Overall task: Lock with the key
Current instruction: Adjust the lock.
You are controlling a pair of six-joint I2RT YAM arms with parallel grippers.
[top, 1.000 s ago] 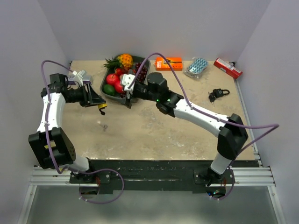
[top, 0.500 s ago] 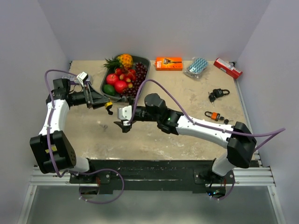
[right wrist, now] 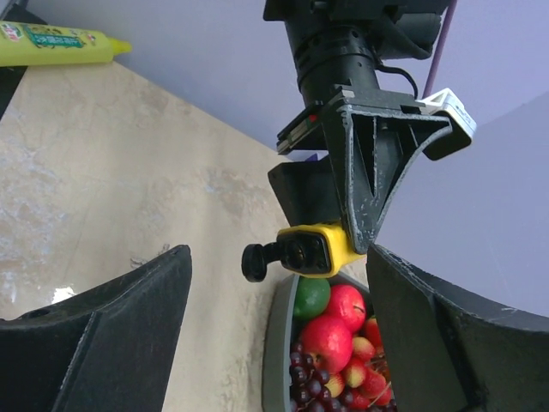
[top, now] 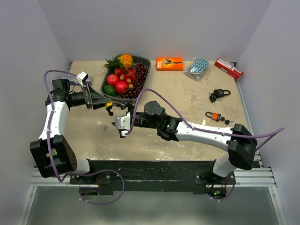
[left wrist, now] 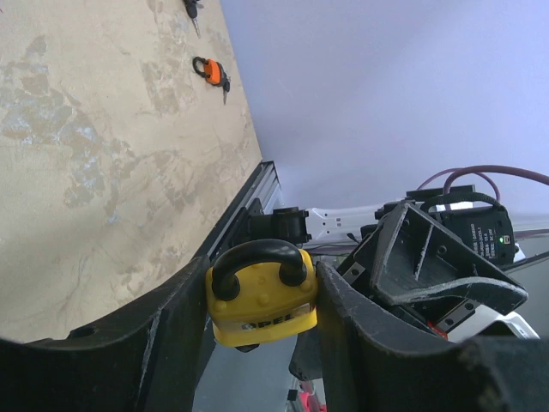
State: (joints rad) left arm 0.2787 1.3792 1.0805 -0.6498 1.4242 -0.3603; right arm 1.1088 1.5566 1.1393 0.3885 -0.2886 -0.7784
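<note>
L gripper [top: 104, 104] grips yellow padlock [left wrist: 260, 300]; R gripper [top: 123, 131] wide, empty. Next you prob. need the likely key [top: 104, 126], just left.

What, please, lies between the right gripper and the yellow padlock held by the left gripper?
Nothing. The right wrist view shows the yellow padlock straight ahead of the open right gripper, with the fruit tray behind the padlock.

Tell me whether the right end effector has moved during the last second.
Yes. The right end effector has pulled back from the dark grey fruit tray toward the near edge of the table.
</note>
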